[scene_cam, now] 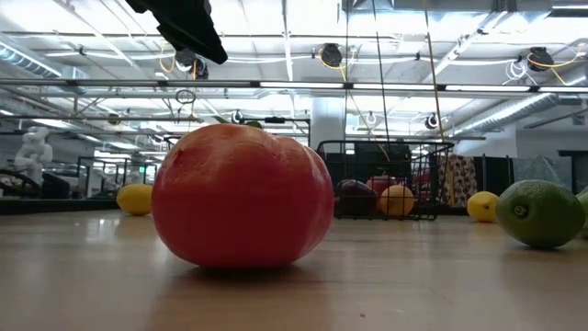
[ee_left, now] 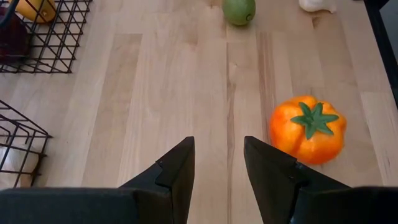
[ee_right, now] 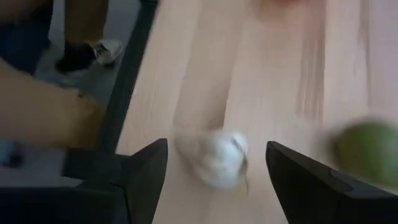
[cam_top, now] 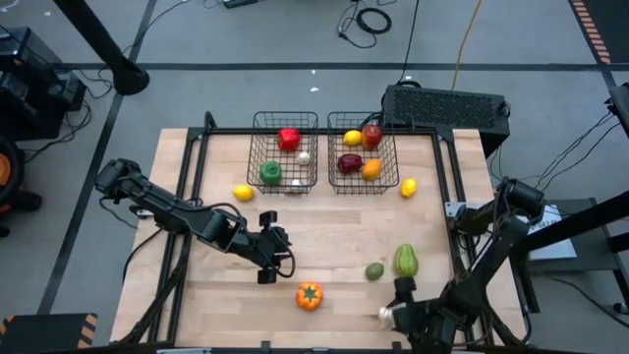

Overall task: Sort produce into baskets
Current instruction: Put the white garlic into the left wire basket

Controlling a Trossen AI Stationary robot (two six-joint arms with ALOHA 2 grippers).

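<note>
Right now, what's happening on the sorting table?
Produce sorting is part done. Both wire baskets already hold fruit and vegetables. The right gripper is low at the table's near edge, fingers open above a white garlic bulb. The left gripper hovers empty beside the orange pepper. Two lemons, a green pepper and a lime wait loose.

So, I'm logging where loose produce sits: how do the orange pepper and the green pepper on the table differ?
The orange pepper is squat and round; the green pepper is taller and narrower. The orange pepper lies near the left gripper, the green pepper nearer the right gripper, beside a lime-like green fruit. Both rest on the bare table, outside the baskets.
</note>
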